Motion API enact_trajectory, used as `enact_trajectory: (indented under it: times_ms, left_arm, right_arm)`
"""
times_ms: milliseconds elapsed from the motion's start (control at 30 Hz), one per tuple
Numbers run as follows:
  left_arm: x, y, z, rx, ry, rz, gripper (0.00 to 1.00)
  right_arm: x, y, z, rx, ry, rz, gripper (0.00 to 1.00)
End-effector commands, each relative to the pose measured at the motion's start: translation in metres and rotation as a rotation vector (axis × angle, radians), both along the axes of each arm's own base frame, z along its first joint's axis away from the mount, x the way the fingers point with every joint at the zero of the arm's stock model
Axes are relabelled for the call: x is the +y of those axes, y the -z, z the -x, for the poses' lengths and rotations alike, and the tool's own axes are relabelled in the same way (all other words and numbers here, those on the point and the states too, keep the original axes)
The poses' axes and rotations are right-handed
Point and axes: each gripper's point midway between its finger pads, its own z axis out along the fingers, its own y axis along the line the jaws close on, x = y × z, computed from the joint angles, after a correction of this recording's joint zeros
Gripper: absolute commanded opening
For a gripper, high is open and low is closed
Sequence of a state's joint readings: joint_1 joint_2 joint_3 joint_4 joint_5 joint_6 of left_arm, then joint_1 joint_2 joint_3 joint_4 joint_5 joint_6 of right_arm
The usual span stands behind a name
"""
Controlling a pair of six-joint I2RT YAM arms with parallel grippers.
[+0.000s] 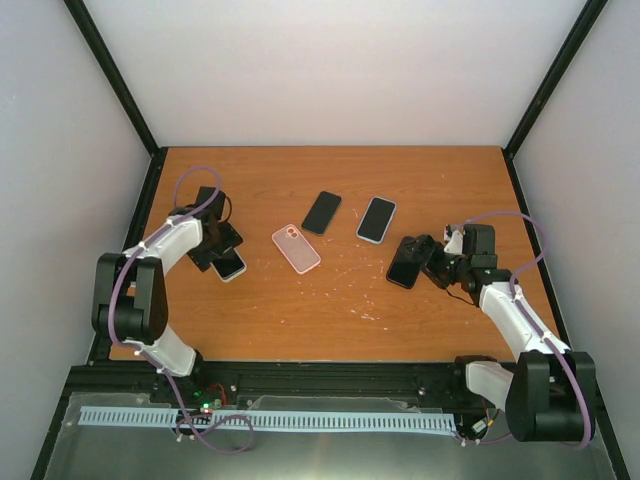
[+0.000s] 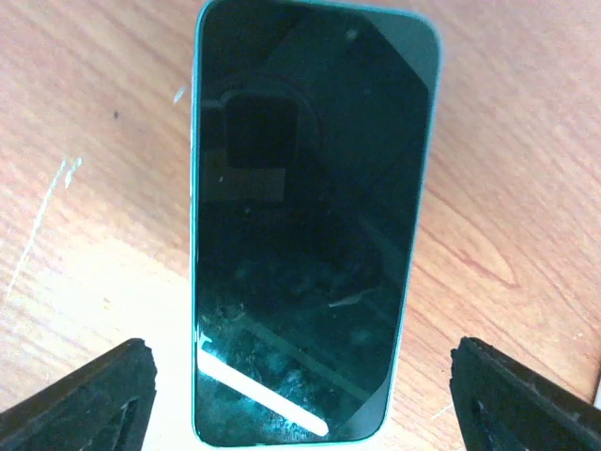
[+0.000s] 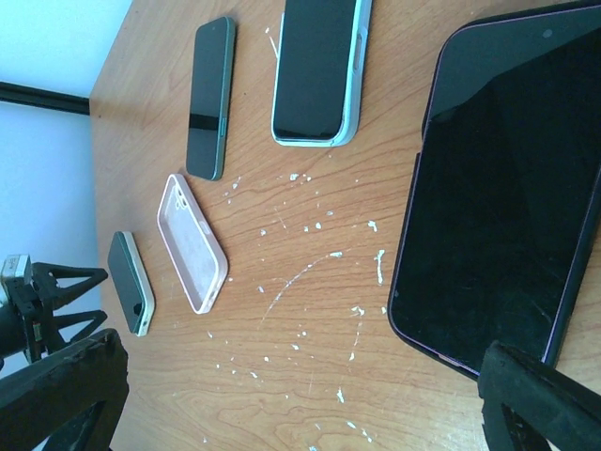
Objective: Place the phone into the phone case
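An empty pink phone case point(image 1: 296, 248) lies open side up near the table's middle; it also shows in the right wrist view point(image 3: 192, 242). My left gripper point(image 1: 222, 252) is open and hovers over a teal-edged phone point(image 2: 305, 216) that lies screen up, with one finger on each side of its near end and neither touching it. My right gripper point(image 1: 425, 258) is open and empty beside a dark purple-edged phone point(image 3: 507, 188) lying screen up. The case lies apart from both grippers.
Two more phones lie behind the case: a black one point(image 1: 322, 212) and a pale-blue-edged one point(image 1: 376, 219). White scratches mark the wood point(image 3: 310, 272) between the case and the purple-edged phone. Black frame posts point(image 1: 150, 190) stand at the table's edges.
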State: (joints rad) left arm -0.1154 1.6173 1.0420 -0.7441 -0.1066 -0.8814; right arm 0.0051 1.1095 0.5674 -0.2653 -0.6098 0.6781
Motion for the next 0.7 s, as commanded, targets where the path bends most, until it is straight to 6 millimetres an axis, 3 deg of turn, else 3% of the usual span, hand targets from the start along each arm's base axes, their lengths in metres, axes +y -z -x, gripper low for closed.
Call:
enact_trajectory:
  times_ms: [0, 133, 267, 400, 500, 667]
  left_arm:
    - [0.007, -0.007, -0.013, -0.087, 0.073, 0.011, 0.85]
    - [0.008, -0.013, -0.017, -0.205, 0.102, 0.12, 0.73]
    - [0.024, -0.018, -0.016, -0.235, 0.072, 0.089, 0.67]
    - [0.024, -0.019, -0.024, -0.282, 0.102, 0.08, 0.62]
    - [0.025, -0.01, -0.024, -0.26, 0.094, 0.078, 0.6]
    - [0.029, 0.021, -0.016, -0.167, 0.087, 0.06, 0.55]
  right_arm:
    - [0.0, -0.009, 0.0, -0.032, 0.003, -0.01, 1.0]
    - [0.004, -0.018, 0.003, -0.066, -0.023, -0.016, 0.99]
    - [0.009, -0.028, 0.005, -0.101, -0.037, -0.02, 0.97]
    - [0.017, -0.033, 0.006, -0.119, -0.048, -0.028, 0.95]
    - [0.024, -0.036, 0.007, -0.122, -0.067, -0.03, 0.95]
    - [0.032, -0.036, 0.012, -0.125, -0.082, -0.02, 0.95]
